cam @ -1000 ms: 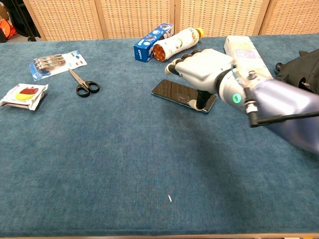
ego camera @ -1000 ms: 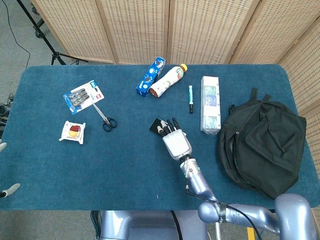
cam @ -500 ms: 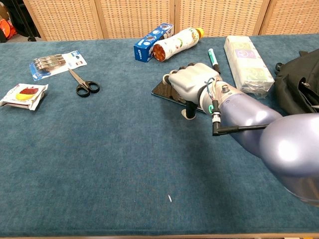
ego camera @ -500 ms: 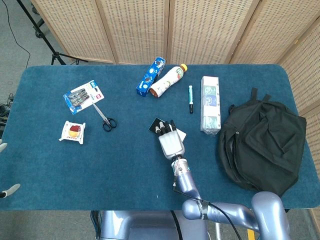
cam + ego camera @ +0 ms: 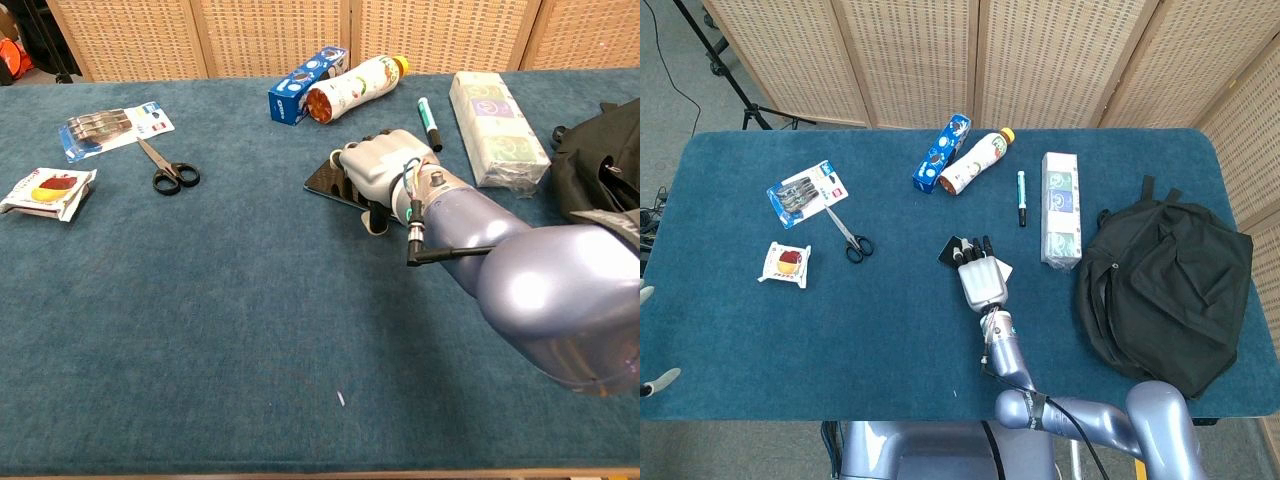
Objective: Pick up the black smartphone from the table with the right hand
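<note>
The black smartphone (image 5: pixel 953 249) (image 5: pixel 326 177) lies flat on the blue table, just left of centre, with only its left end and right corner showing. My right hand (image 5: pixel 983 279) (image 5: pixel 380 172) lies over the rest of it. The fingers (image 5: pixel 974 255) reach across the phone to its far edge. The thumb (image 5: pixel 375 222) is down against the near edge, at the cloth. The phone is between them, not yet gripped, and still rests on the table. At the head view's far left edge, two pale tips of my left hand (image 5: pixel 658 380) show; how it is held is unclear.
Behind the phone lie a blue box (image 5: pixel 306 82), a bottle (image 5: pixel 355 85), a green marker (image 5: pixel 428 122) and a tissue pack (image 5: pixel 497 128). A black bag (image 5: pixel 1165 290) fills the right side. Scissors (image 5: pixel 165 168), a cutlery pack (image 5: pixel 112 127) and a snack packet (image 5: pixel 48 190) lie left.
The right hand slid left and settled lower over the phone. Its thumb has drawn in from the cloth to the phone's near edge. The phone has not moved.
</note>
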Motion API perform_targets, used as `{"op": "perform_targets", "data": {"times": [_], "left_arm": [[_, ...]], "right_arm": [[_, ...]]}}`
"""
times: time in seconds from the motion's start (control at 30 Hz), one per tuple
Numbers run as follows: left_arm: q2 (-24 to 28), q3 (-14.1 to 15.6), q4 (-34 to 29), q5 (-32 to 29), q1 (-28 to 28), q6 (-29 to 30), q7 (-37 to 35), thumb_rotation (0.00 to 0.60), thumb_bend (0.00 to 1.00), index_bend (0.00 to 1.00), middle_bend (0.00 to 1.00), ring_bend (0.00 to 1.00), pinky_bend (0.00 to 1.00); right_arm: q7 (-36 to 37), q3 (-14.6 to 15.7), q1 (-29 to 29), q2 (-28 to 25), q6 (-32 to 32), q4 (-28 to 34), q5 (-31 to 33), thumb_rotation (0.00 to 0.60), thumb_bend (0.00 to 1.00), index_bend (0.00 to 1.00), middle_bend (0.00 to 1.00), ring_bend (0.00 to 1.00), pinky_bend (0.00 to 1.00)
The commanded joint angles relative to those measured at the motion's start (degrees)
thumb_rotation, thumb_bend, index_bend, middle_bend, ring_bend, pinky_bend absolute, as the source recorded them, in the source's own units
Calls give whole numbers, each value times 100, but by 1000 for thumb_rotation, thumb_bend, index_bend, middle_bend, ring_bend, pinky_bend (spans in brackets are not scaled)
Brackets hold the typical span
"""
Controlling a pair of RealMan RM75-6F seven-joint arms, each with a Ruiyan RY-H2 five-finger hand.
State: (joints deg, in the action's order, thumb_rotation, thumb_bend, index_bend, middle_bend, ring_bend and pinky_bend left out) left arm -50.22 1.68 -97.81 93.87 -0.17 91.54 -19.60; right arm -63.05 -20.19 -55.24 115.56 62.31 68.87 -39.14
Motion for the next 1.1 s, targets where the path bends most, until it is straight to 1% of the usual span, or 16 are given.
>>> {"op": "perform_targets", "data": {"times": [0.03, 0.2, 0.33, 0.57, 0.63, 0.7, 0.77, 0.8, 0.83, 0.93, 0.97, 1.1], "left_arm": [[5, -4, 15, -18, -1, -9, -34, 600, 0, 59, 0, 0, 51], [18, -5, 28, -20, -12, -22, -70, 600, 0, 59, 0, 0, 51], [23, -10, 36, -38, -16, -29, -88, 600, 0, 59, 0, 0, 51], [20, -5, 38, -40, -25, -50, -71, 600, 0, 59, 0, 0, 51], [22, -6, 34, -54, -32, -69, -71, 600, 0, 59, 0, 0, 51], [23, -10, 31, -64, -37, -77, -67, 600, 0, 59, 0, 0, 51], [24, -8, 30, -61, -39, -82, -65, 600, 0, 59, 0, 0, 51], [23, -10, 28, -65, -39, -80, -62, 600, 0, 59, 0, 0, 51], [21, -12, 29, -67, -39, -78, -56, 600, 0, 59, 0, 0, 51], [18, -11, 25, -70, -39, -81, -45, 600, 0, 59, 0, 0, 51], [15, -9, 26, -65, -40, -84, -38, 600, 0, 59, 0, 0, 51], [10, -10, 22, -74, -39, -84, -16, 600, 0, 59, 0, 0, 51]], "right_arm": [[46, 21, -53, 50, -41, -169, 5, 600, 493, 107, 22, 0, 0], [71, 67, -81, 141, -95, -411, 71, 600, 493, 107, 27, 0, 0], [165, 102, -77, 214, -143, -483, 88, 600, 495, 107, 27, 0, 0], [162, 113, -164, 326, -178, -790, 74, 600, 544, 107, 28, 0, 0], [149, 109, -176, 338, -190, -887, 89, 600, 556, 116, 46, 0, 0], [153, 103, -174, 344, -202, -987, 109, 600, 593, 157, 100, 27, 50], [182, 114, -163, 344, -201, -1052, 87, 600, 678, 253, 207, 150, 231], [259, 128, -157, 337, -202, -1088, 14, 600, 716, 284, 241, 197, 292], [398, 143, -141, 331, -207, -1121, -93, 600, 793, 329, 288, 255, 364], [691, 217, -94, 314, -225, -1210, -347, 600, 947, 378, 341, 311, 420], [802, 247, -77, 301, -236, -1241, -449, 600, 982, 387, 357, 328, 430], [1231, 286, -19, 216, -282, -1221, -762, 600, 1000, 395, 402, 381, 465]]}}
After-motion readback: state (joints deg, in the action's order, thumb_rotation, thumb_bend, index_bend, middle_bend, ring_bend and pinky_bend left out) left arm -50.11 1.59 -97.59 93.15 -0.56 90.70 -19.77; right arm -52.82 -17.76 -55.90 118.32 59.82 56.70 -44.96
